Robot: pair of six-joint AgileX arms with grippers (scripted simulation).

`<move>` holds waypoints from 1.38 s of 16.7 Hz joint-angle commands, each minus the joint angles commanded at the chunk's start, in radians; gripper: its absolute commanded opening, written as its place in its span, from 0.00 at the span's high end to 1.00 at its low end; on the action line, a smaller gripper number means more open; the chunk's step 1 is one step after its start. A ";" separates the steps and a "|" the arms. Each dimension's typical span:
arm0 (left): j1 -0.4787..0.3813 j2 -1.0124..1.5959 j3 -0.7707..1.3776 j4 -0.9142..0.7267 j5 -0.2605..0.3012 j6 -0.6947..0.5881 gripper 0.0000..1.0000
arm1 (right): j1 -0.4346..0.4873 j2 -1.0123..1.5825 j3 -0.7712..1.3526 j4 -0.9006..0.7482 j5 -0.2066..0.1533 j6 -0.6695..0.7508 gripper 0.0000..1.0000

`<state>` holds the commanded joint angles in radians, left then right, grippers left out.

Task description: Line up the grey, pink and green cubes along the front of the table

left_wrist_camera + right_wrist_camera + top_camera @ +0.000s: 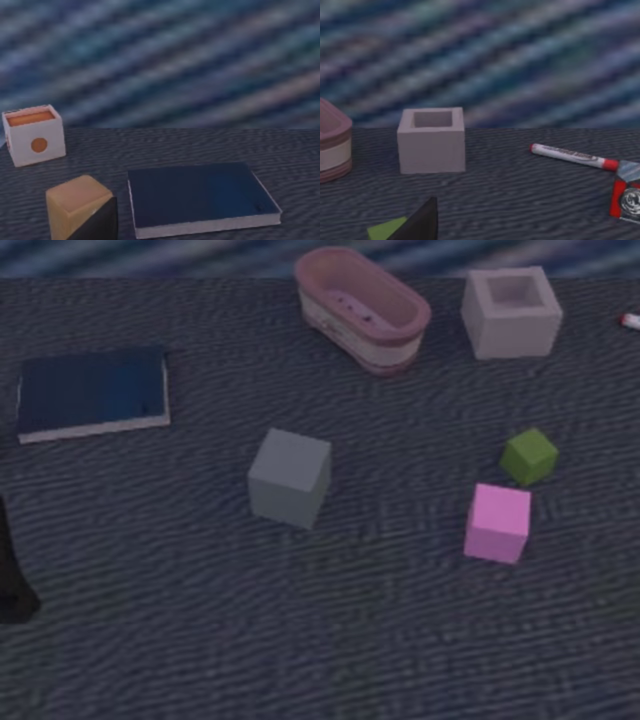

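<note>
The grey cube (290, 478), the largest, stands near the middle of the table (200, 640). The pink cube (497, 523) sits to the right of it, with the small green cube (529, 456) just behind the pink one and apart from it. A corner of the green cube (387, 230) shows in the right wrist view, beside a dark part of my right gripper (420, 222). My left arm (12, 585) is parked at the table's left edge, far from all three cubes. Nothing is held.
A blue book (93, 393) lies at the back left. A pink oval tub (362, 308) and a hollow mauve box (510, 312) stand at the back. A red marker (572, 156) lies far right. A white box (34, 135) and a tan block (75, 205) appear in the left wrist view.
</note>
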<state>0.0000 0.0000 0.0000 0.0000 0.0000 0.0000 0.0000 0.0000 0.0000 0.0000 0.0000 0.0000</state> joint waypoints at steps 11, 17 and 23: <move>0.000 0.000 0.000 0.000 0.000 0.000 0.00 | 0.058 0.463 0.456 -0.291 -0.001 -0.057 0.00; 0.000 0.000 0.000 0.000 0.000 0.000 0.00 | 0.125 1.174 1.037 -0.671 0.006 -0.136 0.00; 0.000 0.000 0.000 0.000 0.000 0.000 0.00 | 0.190 1.833 1.564 -1.033 0.011 -0.208 0.00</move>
<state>0.0000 0.0000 0.0000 0.0000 0.0000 0.0000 0.1903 1.8326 1.5637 -1.0332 0.0112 -0.2080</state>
